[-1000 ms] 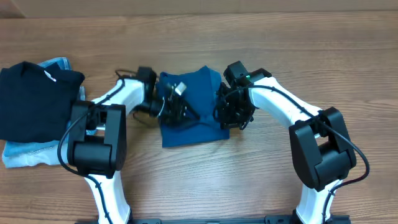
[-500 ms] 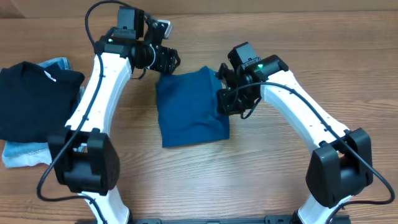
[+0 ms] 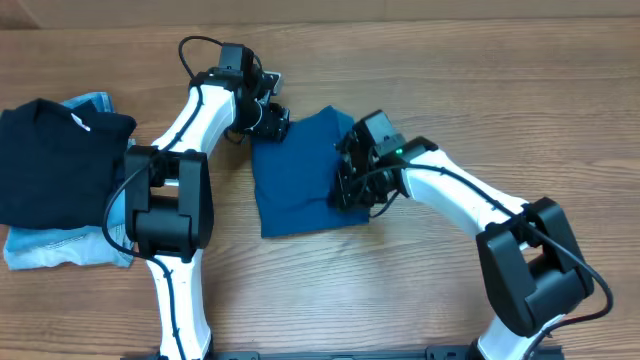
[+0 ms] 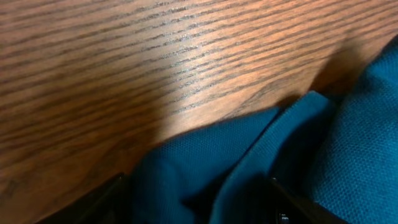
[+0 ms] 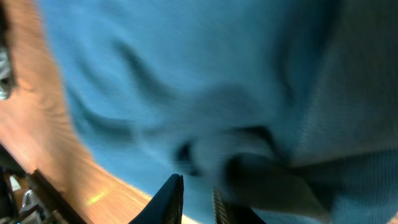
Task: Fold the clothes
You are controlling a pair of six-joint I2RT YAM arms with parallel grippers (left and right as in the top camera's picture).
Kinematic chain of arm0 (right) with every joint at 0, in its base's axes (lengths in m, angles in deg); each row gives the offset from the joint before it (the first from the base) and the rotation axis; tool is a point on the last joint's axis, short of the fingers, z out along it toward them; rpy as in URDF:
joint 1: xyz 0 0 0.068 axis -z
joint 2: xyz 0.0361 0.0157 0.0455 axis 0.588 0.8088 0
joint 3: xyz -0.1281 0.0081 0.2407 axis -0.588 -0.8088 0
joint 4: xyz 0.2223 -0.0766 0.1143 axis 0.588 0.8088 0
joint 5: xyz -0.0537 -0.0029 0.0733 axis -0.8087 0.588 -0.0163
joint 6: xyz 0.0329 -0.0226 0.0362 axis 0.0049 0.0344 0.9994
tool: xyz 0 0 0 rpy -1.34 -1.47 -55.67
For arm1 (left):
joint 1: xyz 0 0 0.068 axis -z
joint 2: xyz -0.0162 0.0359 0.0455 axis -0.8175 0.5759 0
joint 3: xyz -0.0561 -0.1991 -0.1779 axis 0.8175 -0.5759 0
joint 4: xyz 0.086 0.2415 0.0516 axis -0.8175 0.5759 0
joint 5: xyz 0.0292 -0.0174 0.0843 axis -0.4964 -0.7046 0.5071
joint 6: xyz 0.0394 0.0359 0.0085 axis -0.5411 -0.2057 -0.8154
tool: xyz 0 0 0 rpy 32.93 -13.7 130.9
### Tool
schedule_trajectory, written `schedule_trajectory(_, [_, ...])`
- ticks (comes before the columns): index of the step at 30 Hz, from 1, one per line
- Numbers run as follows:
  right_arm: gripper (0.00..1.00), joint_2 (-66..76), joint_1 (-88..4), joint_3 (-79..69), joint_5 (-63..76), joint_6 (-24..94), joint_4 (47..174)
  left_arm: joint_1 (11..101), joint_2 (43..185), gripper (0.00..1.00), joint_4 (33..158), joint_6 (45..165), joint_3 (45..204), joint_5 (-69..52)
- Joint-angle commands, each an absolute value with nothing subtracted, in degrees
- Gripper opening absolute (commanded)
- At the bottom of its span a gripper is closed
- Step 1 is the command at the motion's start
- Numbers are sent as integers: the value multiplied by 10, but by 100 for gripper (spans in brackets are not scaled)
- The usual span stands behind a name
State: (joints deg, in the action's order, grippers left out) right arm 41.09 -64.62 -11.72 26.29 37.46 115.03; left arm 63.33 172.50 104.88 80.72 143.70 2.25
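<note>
Teal-blue clothes (image 3: 298,190), folded flat, wooden table (image 3: 500,100)

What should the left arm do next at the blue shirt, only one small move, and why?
Probably close the left tool on the shirt's corner. Its jaws stand open over the shirt's far left corner, and the shirt lies on the table as a compact rectangle, so that corner seems ready to be gripped.
</note>
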Motion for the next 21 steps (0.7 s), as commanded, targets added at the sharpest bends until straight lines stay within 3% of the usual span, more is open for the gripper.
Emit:
schedule_trajectory(1, [20, 430, -647, -133, 254, 423, 1142, 631, 1742, 72, 1141, 815, 1428, 47])
schedule_trajectory(5, [20, 472, -641, -133, 264, 468, 1142, 631, 1742, 65, 1222, 815, 1428, 54])
schedule_trajectory(7, [20, 479, -623, -133, 264, 485, 1142, 631, 1742, 56, 1255, 815, 1428, 75])
schedule_trajectory(12, [19, 481, -516, -132, 246, 460, 1115, 631, 1742, 45, 1339, 817, 1427, 88])
schedule_trajectory(16, [18, 481, -464, -132, 250, 409, 1110, 631, 1742, 45, 1410, 857, 1426, 79])
schedule_trajectory(21, [18, 481, -487, -131, 253, 393, 1110, 632, 1742, 48, 1421, 833, 1426, -35])
